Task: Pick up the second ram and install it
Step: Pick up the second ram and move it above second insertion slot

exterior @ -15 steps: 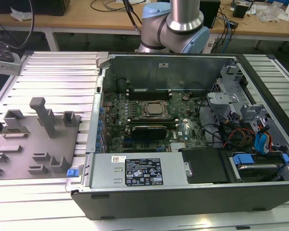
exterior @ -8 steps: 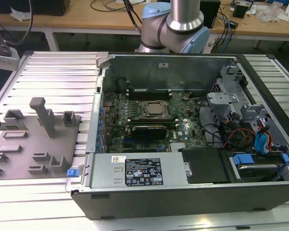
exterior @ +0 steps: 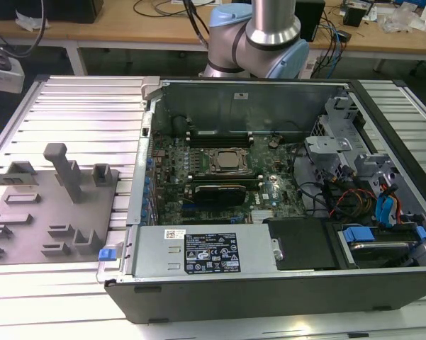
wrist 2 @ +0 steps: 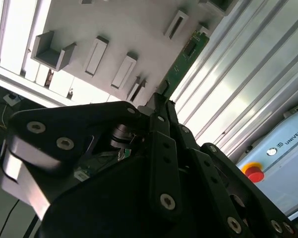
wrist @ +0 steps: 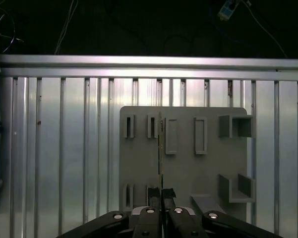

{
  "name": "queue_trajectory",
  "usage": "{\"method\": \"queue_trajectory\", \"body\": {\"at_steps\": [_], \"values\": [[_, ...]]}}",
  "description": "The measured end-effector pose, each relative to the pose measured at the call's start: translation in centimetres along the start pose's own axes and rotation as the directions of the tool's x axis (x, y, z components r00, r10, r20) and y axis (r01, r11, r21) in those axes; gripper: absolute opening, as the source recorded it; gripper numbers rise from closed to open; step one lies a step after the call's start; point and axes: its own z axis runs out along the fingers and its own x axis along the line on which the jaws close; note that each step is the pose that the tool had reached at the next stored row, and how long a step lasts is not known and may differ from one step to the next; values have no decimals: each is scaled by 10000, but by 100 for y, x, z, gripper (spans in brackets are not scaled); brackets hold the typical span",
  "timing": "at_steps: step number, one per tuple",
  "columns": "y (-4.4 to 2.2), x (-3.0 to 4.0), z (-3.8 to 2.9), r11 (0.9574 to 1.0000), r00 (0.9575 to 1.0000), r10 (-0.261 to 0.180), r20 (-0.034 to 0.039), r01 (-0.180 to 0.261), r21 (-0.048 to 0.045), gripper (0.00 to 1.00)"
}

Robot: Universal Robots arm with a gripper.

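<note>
— Where is the second ram (wrist: 161, 144)?
— Edge-on in the gripper (wrist: 161, 192), over the grey holder tray (wrist: 188, 168).
— And the jaws?
— Closed tight on the stick's near end.

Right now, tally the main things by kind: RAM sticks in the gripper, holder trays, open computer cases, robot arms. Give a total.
second ram, held in the gripper: 1
grey holder tray: 1
open computer case: 1
robot arm: 1
Total: 4
</note>
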Motion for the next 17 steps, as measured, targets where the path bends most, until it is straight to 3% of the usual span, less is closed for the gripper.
{"method": "queue_trajectory", "body": {"at_steps": [10, 16, 17], "values": [[8, -24, -220, 10000, 10000, 0, 0, 0, 0, 13], [11, -115, -339, 10000, 10000, 0, 10, 0, -1, 13], [13, -138, -391, 10000, 10000, -1, 10, 1, -1, 13]]}}
